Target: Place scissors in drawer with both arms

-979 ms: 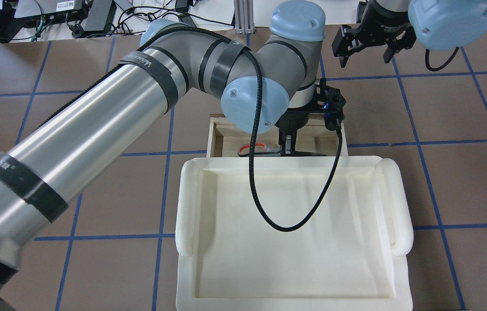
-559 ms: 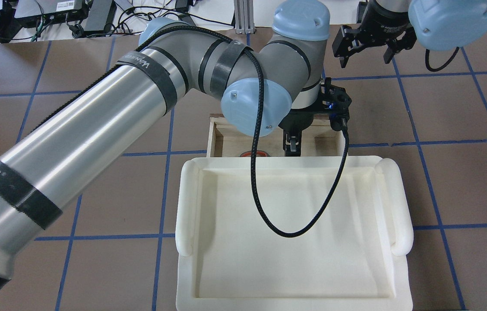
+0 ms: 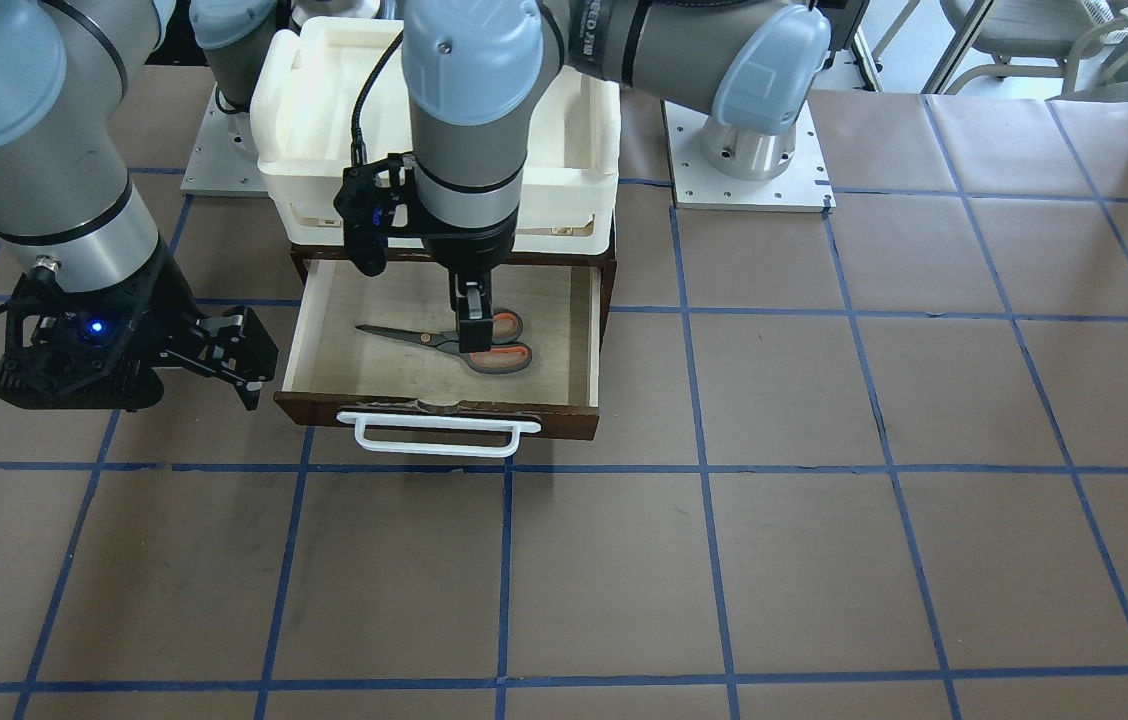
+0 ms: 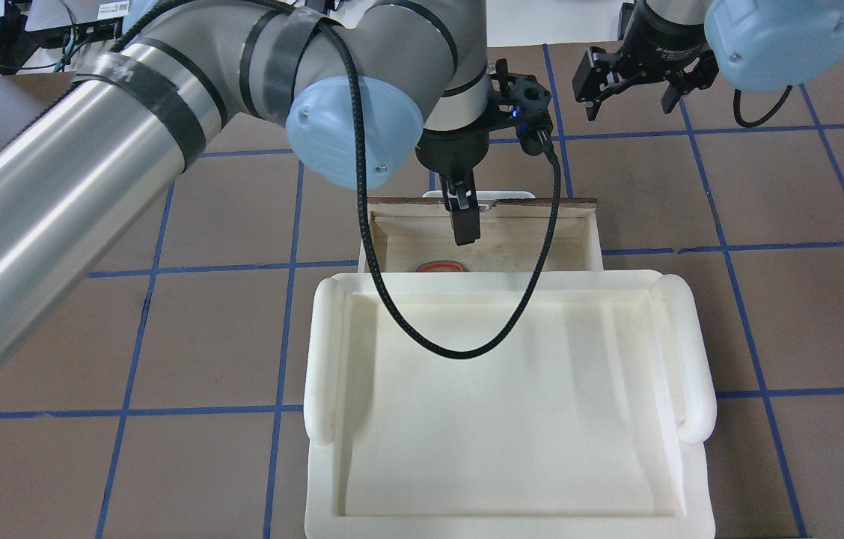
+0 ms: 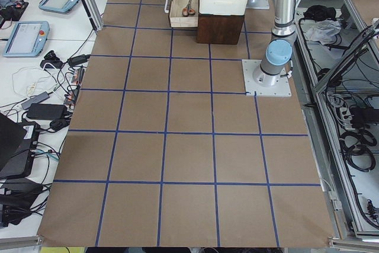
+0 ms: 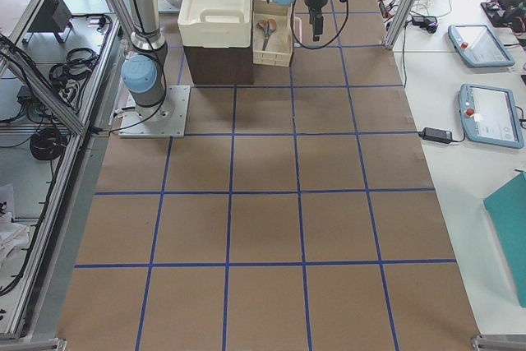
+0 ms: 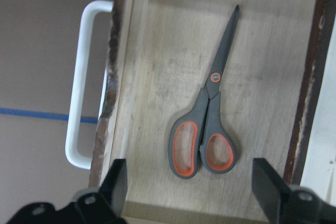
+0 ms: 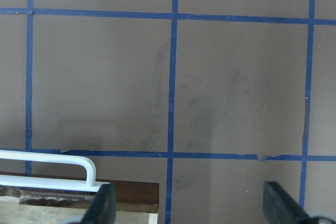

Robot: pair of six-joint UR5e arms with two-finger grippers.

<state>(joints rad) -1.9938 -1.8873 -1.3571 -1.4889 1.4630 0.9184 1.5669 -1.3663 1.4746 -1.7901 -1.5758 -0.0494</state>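
Observation:
The scissors (image 3: 484,350) lie flat on the pale floor of the open drawer (image 3: 444,412), blades pointing toward the robot's right. They also show in the left wrist view (image 7: 207,124), and only an orange loop (image 4: 441,266) shows from overhead. My left gripper (image 3: 472,330) hangs above the handles, open and empty, with its fingers wide apart in the left wrist view (image 7: 191,192); overhead it sits near the drawer's front (image 4: 465,224). My right gripper (image 4: 631,105) is open and empty beside the drawer's front corner, over the table.
A cream-white tray (image 4: 321,359) sits on the cabinet above the drawer and hides most of the drawer from overhead. The white bar handle (image 3: 434,437) sticks out from the drawer front. The left arm's black cable (image 4: 459,352) hangs over the tray.
My left gripper has risen and moved toward the drawer's front. The scissors are now down on the drawer floor, apart from the gripper. The right gripper has stayed in place.

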